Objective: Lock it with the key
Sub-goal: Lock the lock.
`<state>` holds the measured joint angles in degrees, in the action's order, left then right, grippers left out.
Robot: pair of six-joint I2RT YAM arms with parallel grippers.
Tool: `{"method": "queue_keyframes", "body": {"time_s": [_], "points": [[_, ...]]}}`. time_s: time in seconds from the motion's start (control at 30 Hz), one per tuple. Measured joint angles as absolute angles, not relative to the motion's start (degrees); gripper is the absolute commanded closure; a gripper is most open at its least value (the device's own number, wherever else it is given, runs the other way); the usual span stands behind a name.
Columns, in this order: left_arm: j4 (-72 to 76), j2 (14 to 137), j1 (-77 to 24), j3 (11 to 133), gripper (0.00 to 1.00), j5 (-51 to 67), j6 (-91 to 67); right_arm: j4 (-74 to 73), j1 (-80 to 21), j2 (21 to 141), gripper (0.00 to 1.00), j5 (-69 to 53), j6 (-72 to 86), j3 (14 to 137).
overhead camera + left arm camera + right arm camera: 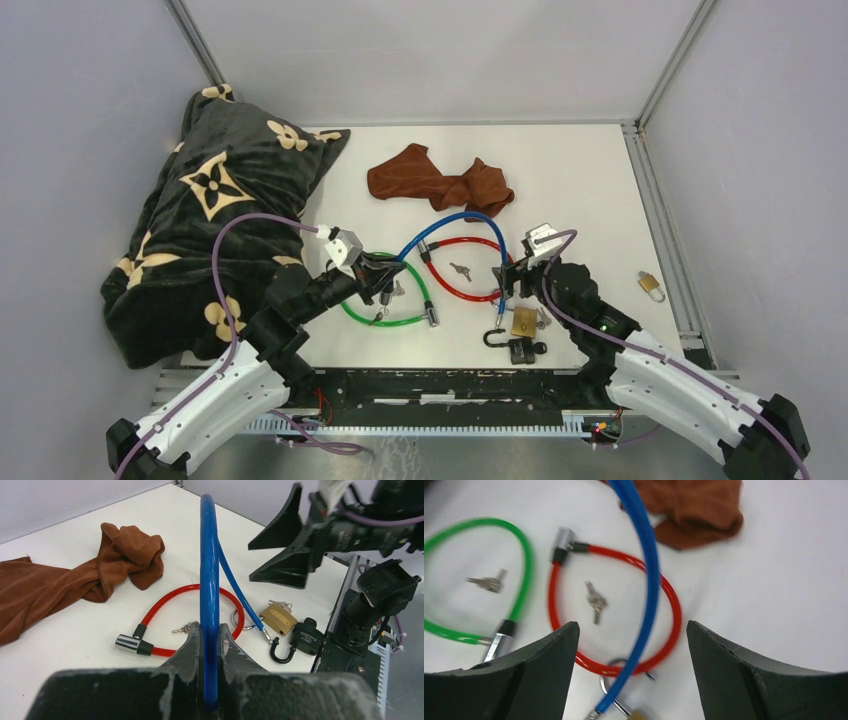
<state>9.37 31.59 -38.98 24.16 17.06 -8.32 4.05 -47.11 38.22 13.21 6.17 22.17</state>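
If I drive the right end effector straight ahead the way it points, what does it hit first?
Probably the blue cable, crossing between the right end effector's open fingers; the red cable lies beyond it. Depth is hard to judge.

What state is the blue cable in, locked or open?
Open: the blue cable has its pin end free by the brass padlock; the left gripper holds another part.

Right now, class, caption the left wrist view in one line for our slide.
Left jaws shut on the blue cable; red cable lock, brass padlock and brown cloth lie beyond.
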Motion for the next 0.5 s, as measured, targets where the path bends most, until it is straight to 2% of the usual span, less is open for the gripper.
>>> {"method": "queue_keyframes", "body": {"time_s": [0.07, 0.23, 0.5], "points": [[9.6, 31.6, -39.0, 24.0, 0.98, 17.1, -8.3, 3.1, -42.5, 39.9, 0.19, 13.8, 8.6, 19.4], [9.7, 31.4, -39.0, 24.0, 0.98, 17.1, -8.3, 3.1, -37.2, 47.5, 0.37, 11.9, 12.3, 17.1], [10.2, 30.6, -39.0, 23.6, 0.98, 17.1, -8.3, 9.4, -35.2, 52.7, 0.40, 7.0, 16.3, 14.7]]}}
